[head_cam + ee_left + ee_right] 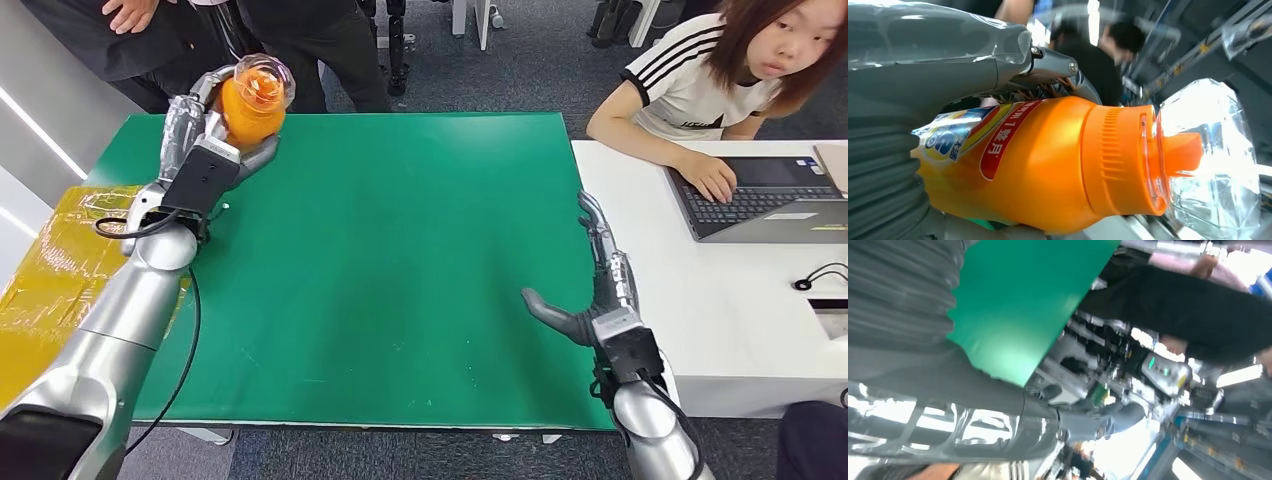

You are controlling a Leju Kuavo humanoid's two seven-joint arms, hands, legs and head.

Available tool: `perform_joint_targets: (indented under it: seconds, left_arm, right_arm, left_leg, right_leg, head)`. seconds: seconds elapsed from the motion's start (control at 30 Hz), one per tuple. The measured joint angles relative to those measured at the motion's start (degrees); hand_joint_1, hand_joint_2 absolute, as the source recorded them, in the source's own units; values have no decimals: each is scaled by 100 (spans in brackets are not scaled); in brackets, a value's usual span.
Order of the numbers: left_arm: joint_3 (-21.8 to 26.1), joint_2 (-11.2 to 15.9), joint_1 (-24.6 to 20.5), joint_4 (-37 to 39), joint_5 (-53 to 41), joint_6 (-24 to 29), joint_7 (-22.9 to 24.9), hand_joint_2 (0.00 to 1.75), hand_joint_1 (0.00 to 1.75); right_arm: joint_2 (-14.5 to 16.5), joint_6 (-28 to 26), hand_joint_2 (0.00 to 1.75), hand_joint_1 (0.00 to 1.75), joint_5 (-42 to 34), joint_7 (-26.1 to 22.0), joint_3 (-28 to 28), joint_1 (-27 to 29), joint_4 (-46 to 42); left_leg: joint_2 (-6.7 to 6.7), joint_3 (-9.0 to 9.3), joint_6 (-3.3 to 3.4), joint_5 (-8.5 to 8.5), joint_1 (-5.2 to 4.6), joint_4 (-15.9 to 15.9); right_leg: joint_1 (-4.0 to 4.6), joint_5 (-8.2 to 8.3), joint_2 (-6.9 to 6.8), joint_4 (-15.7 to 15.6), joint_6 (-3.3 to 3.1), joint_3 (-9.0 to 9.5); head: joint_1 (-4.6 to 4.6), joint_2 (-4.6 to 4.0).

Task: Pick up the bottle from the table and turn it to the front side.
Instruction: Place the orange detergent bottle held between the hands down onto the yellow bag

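The bottle (252,105) is orange plastic, glossy and smooth-bodied, with a finely ribbed orange collar below a clear, crinkly dome-shaped cap (1210,160) that covers an orange spout. A label (975,137) wraps its body, yellow and blue with a red band bearing white characters. It is lifted clear of the green mat (400,280), above the mat's far left corner, with the clear cap pointing up and away from the robot.

The left hand (205,150) grips the bottle around its body: grey fingers curl around one side and the thumb presses the other, with the ribbed grey wrist cover just behind. In the left wrist view a metal-jointed finger (1058,70) lies along the bottle's upper flank, touching it.

The right hand (590,290) holds nothing. It is at the mat's right edge, fingers stretched nearly straight toward the far side and the thick grey thumb spread out over the green surface.

The mat is flat, matte and rectangular. Yellow taped wrapping (55,270) lies beside its left edge. To the right stands a white table (700,320) with an open grey laptop (765,195), where a person (720,70) in a black-and-white striped top rests a hand on the keys.
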Motion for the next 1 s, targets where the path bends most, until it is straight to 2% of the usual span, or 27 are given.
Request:
perform_joint_targets:
  seconds: [0.1, 0.27, 0.5, 0.63, 0.8, 1.0]
  left_arm:
    - [-4, 357, -34, -160, -1139, 459, 189, 175, 175]
    - [-17, 977, 20, -488, -2741, 923, 584, 175, 175]
    - [-17, 1673, 778, -868, -4277, 1269, 1199, 175, 175]
    - [-16, 1862, 1100, -937, -4366, 1332, 1261, 175, 175]
    - [-15, 1960, 1195, -971, -4549, 1318, 1319, 175, 175]
    - [22, 1964, 1642, -789, -5771, 1357, 1815, 175, 175]
  right_arm:
    - [-103, 9, 175, 0, -13, -41, -121, 239, -288]
    - [-154, -21, 175, 0, -2, -94, -203, 415, -556]
    - [-166, -83, 175, 0, -2, -192, -403, 660, -840]
    - [-171, -84, 175, 0, -3, -211, -483, 713, -877]
    - [-171, -85, 175, 0, -27, -246, -512, 729, -906]
    - [-165, 70, 175, 0, -142, -304, -739, 790, -940]
  left_leg:
    - [4, 1, 0, 0, 0, 0]
    - [3, 3, -1, 0, 2, -2]
    - [4, 5, -5, -3, 1, -6]
    - [-1, 3, -4, -2, 1, -5]
    - [0, 3, -4, -2, 0, -4]
    - [2, 4, -6, -4, 0, -4]
  right_leg:
    - [0, 0, 4, 0, 0, 0]
    - [0, -1, 4, 2, -1, -1]
    - [1, -5, 4, 3, -7, -2]
    - [1, -6, -4, 2, -6, -1]
    - [0, -5, -2, 2, -6, 0]
    - [-1, -6, 1, 1, -6, -1]
  head:
    - [1, 0]
    - [-1, 0]
    - [-1, 0]
    - [0, 0]
    - [0, 0]
    - [-1, 0]
